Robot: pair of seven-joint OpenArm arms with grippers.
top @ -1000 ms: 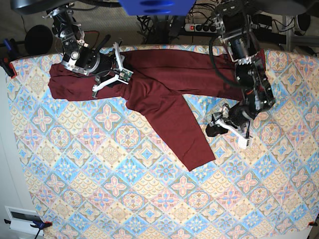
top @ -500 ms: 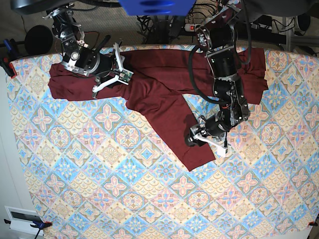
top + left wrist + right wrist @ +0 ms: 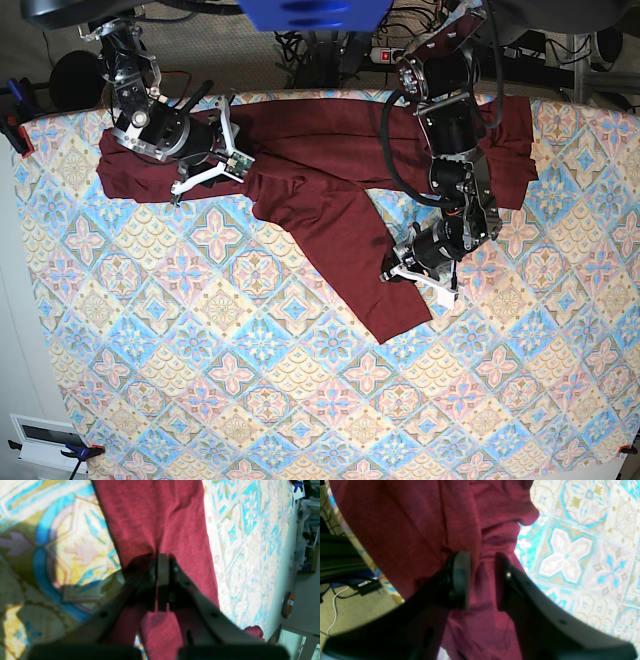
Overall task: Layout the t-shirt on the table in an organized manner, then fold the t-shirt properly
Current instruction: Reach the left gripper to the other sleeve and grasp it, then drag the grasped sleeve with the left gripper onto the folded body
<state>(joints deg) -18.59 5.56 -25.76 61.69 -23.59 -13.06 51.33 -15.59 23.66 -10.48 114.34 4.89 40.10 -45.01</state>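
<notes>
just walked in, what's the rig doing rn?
Two arms are working a plain dark maroon long-sleeved t-shirt that lies crumpled and unfolded on the table with the diamond-patterned pastel cloth. The left gripper is shut, pinching the fabric of the sleeve that runs toward the near edge. The right gripper hovers above the bunched far side with nothing between its parted jaws. Folding hasn't begun.

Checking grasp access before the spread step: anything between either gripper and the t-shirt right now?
Nothing visible. The left gripper is shut directly on the t-shirt, pinching the sleeve fabric. The right gripper hovers above the same cloth with its jaws apart and empty. Only the patterned table surrounds both.
</notes>
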